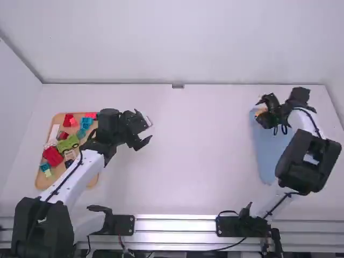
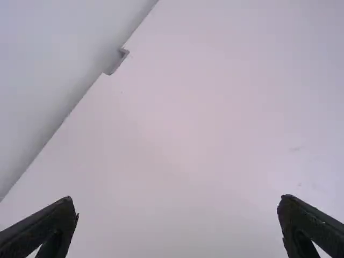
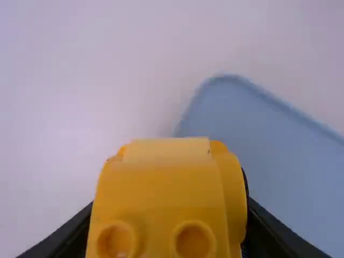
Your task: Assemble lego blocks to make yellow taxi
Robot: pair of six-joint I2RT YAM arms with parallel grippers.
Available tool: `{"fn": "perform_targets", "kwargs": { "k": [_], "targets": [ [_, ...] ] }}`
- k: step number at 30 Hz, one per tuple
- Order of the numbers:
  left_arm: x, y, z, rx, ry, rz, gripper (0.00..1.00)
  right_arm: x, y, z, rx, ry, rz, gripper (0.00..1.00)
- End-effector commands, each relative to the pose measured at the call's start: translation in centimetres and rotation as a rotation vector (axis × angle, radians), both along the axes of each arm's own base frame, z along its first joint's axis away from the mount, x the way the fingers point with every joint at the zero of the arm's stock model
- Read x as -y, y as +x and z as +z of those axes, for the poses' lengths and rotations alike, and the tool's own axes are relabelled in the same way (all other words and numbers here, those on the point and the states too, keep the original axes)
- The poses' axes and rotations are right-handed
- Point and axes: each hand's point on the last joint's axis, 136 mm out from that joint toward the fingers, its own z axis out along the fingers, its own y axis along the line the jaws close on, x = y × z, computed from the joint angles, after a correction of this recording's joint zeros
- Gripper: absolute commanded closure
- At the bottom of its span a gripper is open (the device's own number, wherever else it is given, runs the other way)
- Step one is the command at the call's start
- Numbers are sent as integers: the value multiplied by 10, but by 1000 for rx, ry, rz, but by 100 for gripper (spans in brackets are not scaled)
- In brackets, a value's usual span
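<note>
My right gripper [image 1: 262,111] is at the far end of the blue tray [image 1: 271,153], shut on a yellow block assembly [image 1: 260,112]. In the right wrist view that yellow assembly [image 3: 161,188], with round studs facing the camera, sits between the fingers of my right gripper [image 3: 166,215], over the far edge of the blue tray [image 3: 279,156]. My left gripper [image 1: 144,129] stands open just right of the wooden tray; in the left wrist view the fingers of the left gripper [image 2: 177,223] are wide apart with nothing between them.
The wooden tray [image 1: 92,180] at the left holds several loose blocks: red, teal, white and a green vehicle-like piece [image 1: 67,144]. The left arm partly covers it. A small whitish object [image 1: 148,121] lies beside the left gripper. A wall runs along the table's far edge.
</note>
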Motion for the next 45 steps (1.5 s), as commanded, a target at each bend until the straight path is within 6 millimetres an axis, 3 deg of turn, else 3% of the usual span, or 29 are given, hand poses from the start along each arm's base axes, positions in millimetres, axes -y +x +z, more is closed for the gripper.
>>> {"fn": "perform_targets", "kwargs": {
  "k": [1,4,7,15,17,18,19,20,22,28,33,35,39,42,45],
  "targets": [
    [-3,1,7,25,3,-3,1,-7,-7,5,85,203,-55,70],
    [0,1,6,21,3,-9,1,15,-11,-14,143,247,-205,66],
    [0,2,5,22,3,-9,1,24,-20,-30,190,278,-292,58],
    [3,6,5,33,-20,-32,1,43,-50,-69,132,220,-514,51],
    [4,7,4,33,-17,-32,1,45,-53,-73,119,208,-529,42],
    [6,7,4,33,-18,-37,1,45,-54,-74,113,207,-532,28],
    [6,7,3,33,-18,-37,1,45,-54,-74,109,210,-533,7],
    [6,7,3,33,-18,-36,1,45,-54,-73,106,210,-534,1],
    [5,8,3,35,-17,-33,1,46,-53,-70,90,210,-536,2],
    [2,18,16,36,-117,53,1,57,-60,-33,19,145,-594,1],
    [6,31,45,55,-266,128,1,60,-68,26,-46,17,-642,1],
    [6,37,62,7,-350,189,1,46,-72,63,-62,-11,-623,1],
    [-6,42,79,-87,-411,338,1,20,-68,95,-69,2,-563,1],
    [-17,30,90,-196,-329,455,1,-33,-67,128,-73,46,-428,1],
    [-13,23,100,-204,-268,465,1,-66,-63,139,-65,51,-343,2]
  ]
}}
